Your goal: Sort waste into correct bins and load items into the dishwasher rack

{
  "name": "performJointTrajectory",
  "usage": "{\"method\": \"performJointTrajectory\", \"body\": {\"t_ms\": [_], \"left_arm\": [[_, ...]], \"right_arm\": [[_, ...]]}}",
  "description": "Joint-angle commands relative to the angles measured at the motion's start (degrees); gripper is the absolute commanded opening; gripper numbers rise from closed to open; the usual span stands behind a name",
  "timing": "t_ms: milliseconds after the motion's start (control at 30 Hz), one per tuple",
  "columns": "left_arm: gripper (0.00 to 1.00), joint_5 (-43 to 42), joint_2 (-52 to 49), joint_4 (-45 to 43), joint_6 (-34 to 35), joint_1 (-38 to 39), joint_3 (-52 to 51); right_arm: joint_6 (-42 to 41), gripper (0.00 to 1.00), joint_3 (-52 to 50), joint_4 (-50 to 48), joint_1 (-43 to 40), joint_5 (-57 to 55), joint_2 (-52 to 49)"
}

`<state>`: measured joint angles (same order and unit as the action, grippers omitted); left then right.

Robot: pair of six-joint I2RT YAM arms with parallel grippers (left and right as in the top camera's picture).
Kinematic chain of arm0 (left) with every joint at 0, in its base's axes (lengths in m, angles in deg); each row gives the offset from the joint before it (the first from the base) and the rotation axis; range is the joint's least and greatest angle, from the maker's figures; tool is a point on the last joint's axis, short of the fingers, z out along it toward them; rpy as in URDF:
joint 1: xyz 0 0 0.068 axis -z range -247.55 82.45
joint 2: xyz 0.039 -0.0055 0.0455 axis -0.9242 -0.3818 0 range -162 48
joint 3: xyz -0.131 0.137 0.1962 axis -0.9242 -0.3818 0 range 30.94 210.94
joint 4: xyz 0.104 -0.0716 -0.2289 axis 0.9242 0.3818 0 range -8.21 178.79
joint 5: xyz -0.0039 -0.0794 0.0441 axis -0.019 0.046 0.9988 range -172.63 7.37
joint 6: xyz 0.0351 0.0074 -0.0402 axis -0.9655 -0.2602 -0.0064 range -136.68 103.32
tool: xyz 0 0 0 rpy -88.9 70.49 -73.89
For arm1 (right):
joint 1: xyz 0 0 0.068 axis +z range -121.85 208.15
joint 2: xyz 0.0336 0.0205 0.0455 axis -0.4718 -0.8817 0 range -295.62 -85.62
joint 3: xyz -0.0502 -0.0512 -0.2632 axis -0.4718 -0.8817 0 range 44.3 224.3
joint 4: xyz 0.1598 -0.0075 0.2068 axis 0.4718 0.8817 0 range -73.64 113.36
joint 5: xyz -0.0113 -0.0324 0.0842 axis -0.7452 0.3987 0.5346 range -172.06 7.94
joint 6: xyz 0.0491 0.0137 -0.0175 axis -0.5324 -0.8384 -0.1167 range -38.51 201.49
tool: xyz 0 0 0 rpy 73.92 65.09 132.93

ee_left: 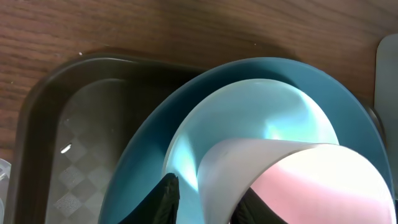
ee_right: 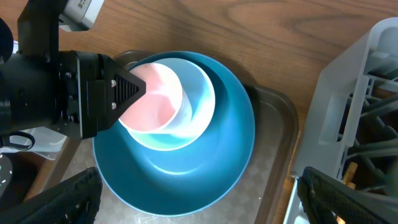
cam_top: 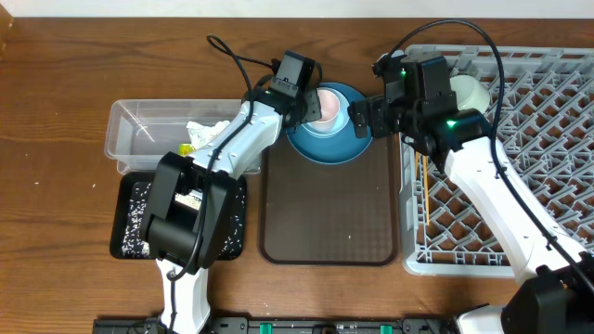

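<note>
A pink cup (ee_right: 155,99) is seen nested in a mint-green bowl (ee_right: 196,112), itself set inside a wide blue bowl (ee_right: 211,168) at the far end of a brown tray (cam_top: 325,223) on a wooden table (cam_top: 74,56); the left gripper (cam_top: 311,104) is placed over the cup's rim, one black finger (ee_left: 169,199) outside the wall and the other inside; a sliver of mint green is visible between the outer finger and the cup, so whether the wall is actually pinched cannot be told. The right gripper (cam_top: 362,119) is held just beside the blue bowl's right edge with its fingers spread wide and nothing between them; the grey rack (cam_top: 548,139) is seen close on its right. At left, a white tissue (cam_top: 209,130) and a yellow-green wrapper (cam_top: 188,148) are shown lying in a clear tub (cam_top: 130,130); white grains (cam_top: 139,199) are scattered in the black tray (cam_top: 125,223) just in front of it.
</note>
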<state>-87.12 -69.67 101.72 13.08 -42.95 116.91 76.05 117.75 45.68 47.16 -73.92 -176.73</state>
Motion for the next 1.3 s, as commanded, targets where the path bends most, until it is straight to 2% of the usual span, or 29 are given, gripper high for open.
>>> {"method": "performJointTrajectory", "body": {"t_ms": [0, 200, 267, 367, 633, 800, 933, 1067, 1133, 1267], "left_arm": [[0.26, 0.5, 1.0, 0.0, -0.3, 0.1, 1.3], [0.23, 0.5, 1.4, 0.1, -0.3, 0.1, 1.3], [0.19, 0.4, 2.0, 0.1, -0.3, 0.1, 1.3], [0.07, 0.4, 3.5, 0.1, -0.3, 0.1, 1.3], [0.05, -1.5, 7.1, 2.7, -0.4, 0.1, 1.3], [0.06, -13.2, 9.5, 7.0, -0.4, -1.6, 1.3], [0.07, -30.3, 10.8, 11.4, -0.8, -5.3, 1.3], [0.06, -48.7, 11.3, 14.3, -4.2, -10.8, 1.3], [0.06, -55.4, 11.3, 16.4, -5.3, -13.6, 1.3], [0.06, -58.1, 11.4, 24.8, -10.2, -17.6, 1.3]], "right_arm": [[-0.3, 0.99, 0.6, 0.1, 0.4, 0.3, 0.6], [-0.3, 0.99, 0.6, 0.1, 0.4, 0.3, 0.6], [-0.3, 0.99, 0.6, 0.1, 0.4, 0.3, 0.6], [-0.3, 0.99, 0.6, 0.0, 0.4, 0.3, 0.6], [-0.3, 0.99, 0.6, 0.1, 0.4, 0.3, 0.6], [-0.3, 0.99, 0.6, 0.1, 0.4, 0.3, 0.6], [-0.3, 0.99, 0.6, 0.1, 0.4, 0.3, 0.6], [-0.3, 0.99, 0.6, 0.0, 0.4, 0.3, 0.6], [-0.3, 0.99, 0.6, 0.1, 0.4, 0.3, 0.6], [-1.5, 0.99, 0.6, -0.4, 0.5, 1.4, 0.6]]}}
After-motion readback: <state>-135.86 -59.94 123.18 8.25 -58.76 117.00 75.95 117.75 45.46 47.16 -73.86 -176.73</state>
